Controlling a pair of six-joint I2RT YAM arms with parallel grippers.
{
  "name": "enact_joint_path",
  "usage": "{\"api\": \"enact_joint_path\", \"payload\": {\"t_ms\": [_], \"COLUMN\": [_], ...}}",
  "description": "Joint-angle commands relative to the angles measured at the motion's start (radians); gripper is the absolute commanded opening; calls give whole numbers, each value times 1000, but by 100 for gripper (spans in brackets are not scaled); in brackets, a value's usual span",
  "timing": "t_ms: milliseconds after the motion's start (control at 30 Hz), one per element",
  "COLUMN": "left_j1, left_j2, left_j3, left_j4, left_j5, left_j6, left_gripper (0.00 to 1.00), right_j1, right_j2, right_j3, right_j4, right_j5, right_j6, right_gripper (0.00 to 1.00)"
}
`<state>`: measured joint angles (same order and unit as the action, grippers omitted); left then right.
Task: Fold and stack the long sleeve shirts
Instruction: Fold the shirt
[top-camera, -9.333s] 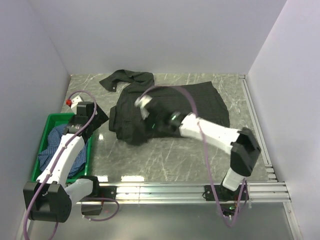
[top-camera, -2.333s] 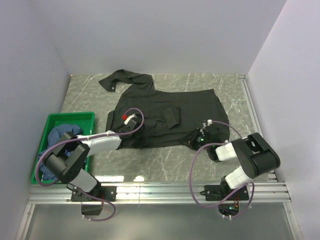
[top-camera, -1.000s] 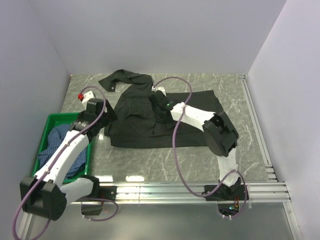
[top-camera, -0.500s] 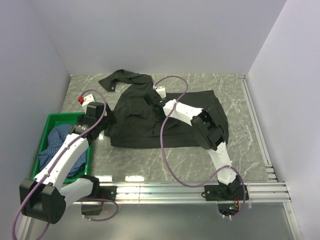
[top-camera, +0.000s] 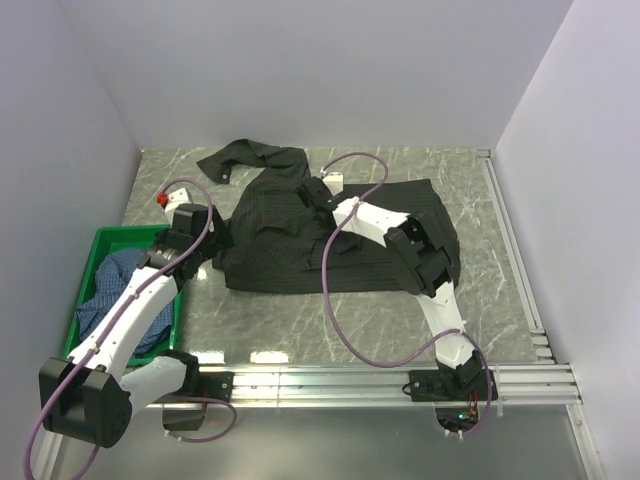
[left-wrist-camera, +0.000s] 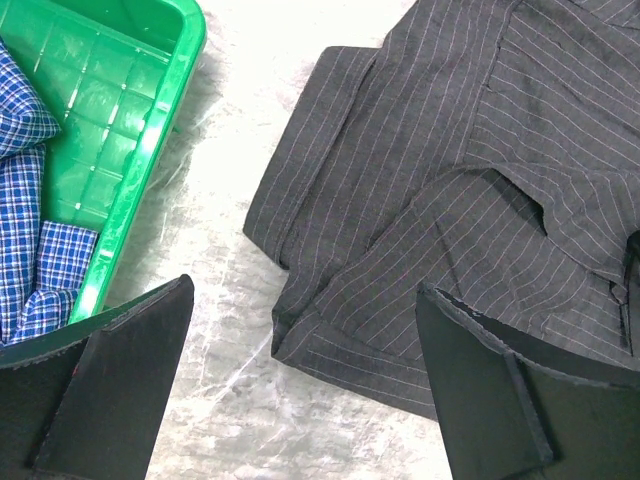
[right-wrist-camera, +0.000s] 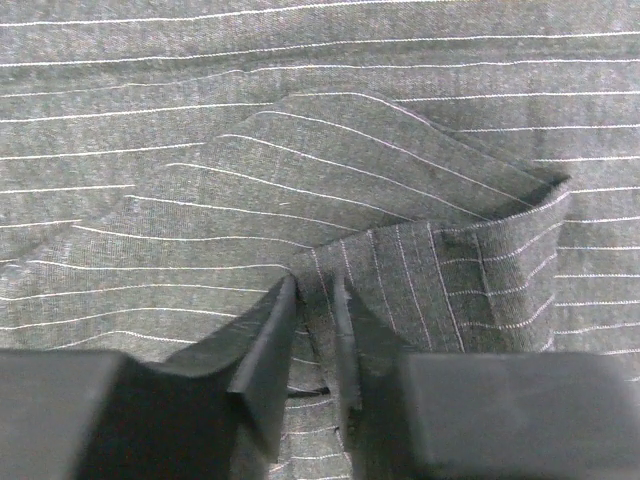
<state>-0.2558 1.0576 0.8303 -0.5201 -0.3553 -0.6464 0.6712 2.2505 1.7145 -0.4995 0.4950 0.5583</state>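
Grey marble tabletop (top-camera: 300, 320) carried the black pinstriped shirt (top-camera: 290, 255), roughly spread, and we saw the right gripper (right-wrist-camera: 312, 292) pinched narrow on a fold of it. We found the left gripper (left-wrist-camera: 302, 292) gaping wide above its left edge, beside the green crate (left-wrist-camera: 150, 130) holding the blue check shirt (left-wrist-camera: 25, 200).

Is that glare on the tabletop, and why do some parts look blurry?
Top external view: sharp and evenly lit, pale glare patches on the table near the arms' bases. Left wrist view: the black shirt is crisp, the open left gripper dark and soft-edged. Right wrist view: pinstripes sharp, the right gripper, pinching a fold, blurred in the foreground.
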Motion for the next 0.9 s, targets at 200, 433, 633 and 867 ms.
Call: {"api": "enact_joint_path", "payload": {"t_ms": [200, 433, 633, 867], "left_j1": [3, 3, 3, 3], "left_j2": [5, 12, 18, 22], "left_j3": [0, -2, -2, -2], "left_j4": [28, 31, 32, 32], "left_j5": [18, 30, 33, 39], "left_j6": [17, 21, 22, 25], "left_gripper": [99, 99, 99, 98], "right_j1": [-50, -84, -122, -176], "right_j2": [-83, -140, -149, -196], "right_j3": [-85, -115, -151, -242], "right_j4": [26, 49, 71, 144], "right_j5": [-49, -124, -148, -268], "right_j6": [8, -3, 26, 66], "right_gripper": [8, 14, 20, 37]}}
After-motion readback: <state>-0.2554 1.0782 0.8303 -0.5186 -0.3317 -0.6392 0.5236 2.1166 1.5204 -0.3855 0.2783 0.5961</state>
